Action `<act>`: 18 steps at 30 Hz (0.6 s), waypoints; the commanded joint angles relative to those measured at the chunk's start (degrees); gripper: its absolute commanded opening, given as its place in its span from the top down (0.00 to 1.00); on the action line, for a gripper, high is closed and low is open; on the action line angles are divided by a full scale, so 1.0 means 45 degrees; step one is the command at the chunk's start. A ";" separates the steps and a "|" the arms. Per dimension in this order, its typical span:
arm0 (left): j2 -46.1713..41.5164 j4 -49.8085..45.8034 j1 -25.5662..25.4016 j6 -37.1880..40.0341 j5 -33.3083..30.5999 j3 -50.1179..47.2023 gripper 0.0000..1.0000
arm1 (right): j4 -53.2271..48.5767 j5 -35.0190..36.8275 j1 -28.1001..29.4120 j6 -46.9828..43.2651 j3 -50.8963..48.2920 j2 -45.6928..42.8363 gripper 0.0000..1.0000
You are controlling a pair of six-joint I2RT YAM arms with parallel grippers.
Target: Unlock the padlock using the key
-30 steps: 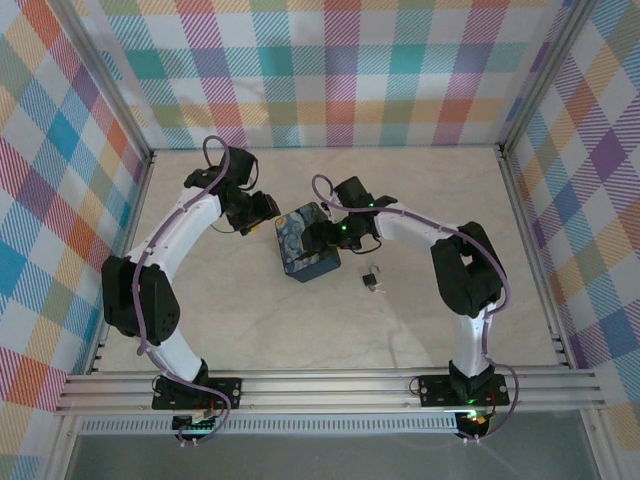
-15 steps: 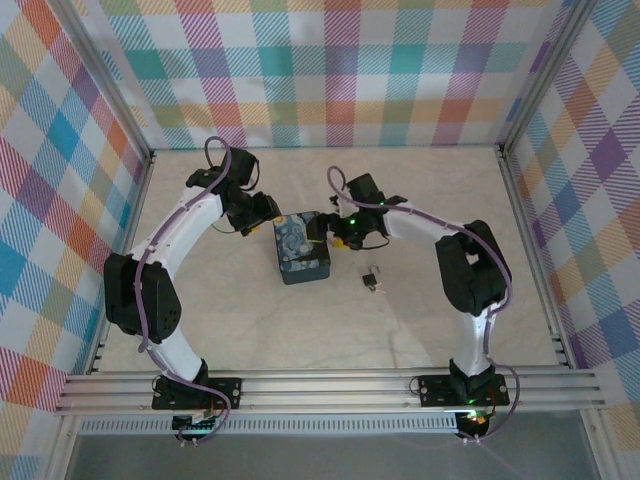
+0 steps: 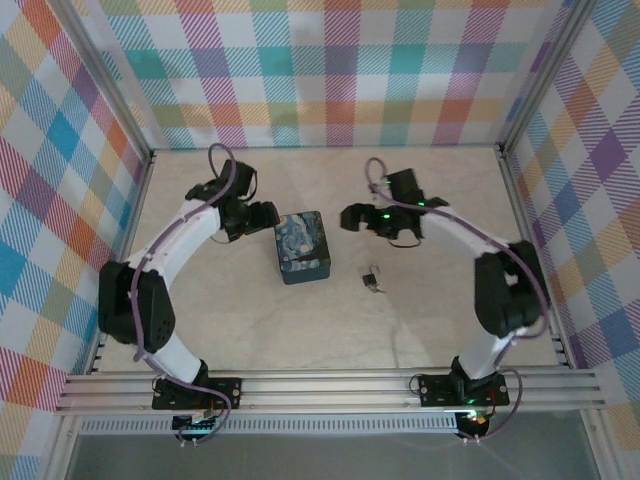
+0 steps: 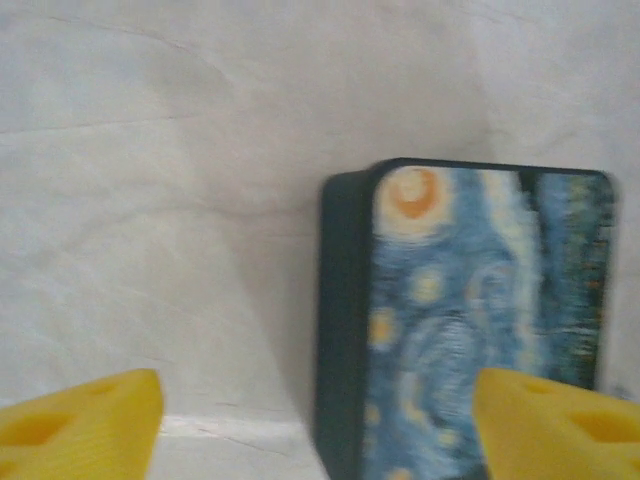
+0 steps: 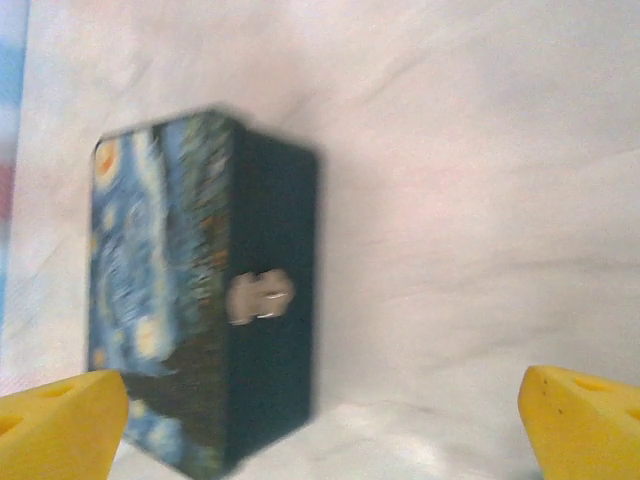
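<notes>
Both sets of fingers are spread wide with nothing in them on my feed. The left gripper (image 3: 268,214) sits just left of the dark blue rectangular tin with swirly yellow print (image 3: 302,246), and the right gripper (image 3: 348,215) is off its far right corner. The tiny black padlock with a silver shackle lies on the pale table (image 3: 250,320) right of the tin, apart from both grippers.

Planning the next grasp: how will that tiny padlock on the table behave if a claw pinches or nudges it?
The padlock looks metal, so probably stiff and heavy for its size. It is far smaller than the right claw, so a pinch may slip off. On the smooth table a nudge likely slides it.
</notes>
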 commanded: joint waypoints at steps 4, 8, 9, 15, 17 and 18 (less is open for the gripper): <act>-0.3190 0.7897 0.0497 0.5358 -0.3903 -0.5609 0.03 | 0.4655 0.4761 -0.2190 -0.3531 -0.4269 -0.3506 0.00; -0.3691 1.0870 0.0882 0.6855 -0.3486 -0.8116 0.01 | 0.5100 0.5447 -0.3266 -0.4929 -0.5601 -0.4192 0.00; -0.3528 1.1646 0.1057 0.6911 -0.3519 -0.8603 0.01 | 0.5603 0.5107 -0.3716 -0.4905 -0.6073 -0.4311 0.00; -0.2380 1.6516 0.2139 0.6695 -0.1370 -1.0598 0.00 | 0.9909 0.3394 -0.5158 -0.3972 -0.8096 -0.3230 0.00; -0.1568 1.6637 0.2239 0.6669 -0.0866 -1.0224 0.00 | 1.2150 0.2311 -0.5095 -0.4291 -0.8677 -0.2224 0.00; -0.1021 1.7388 0.2250 0.6734 -0.0813 -1.0327 0.00 | 1.3170 0.2303 -0.4958 -0.4510 -0.8827 -0.1710 0.00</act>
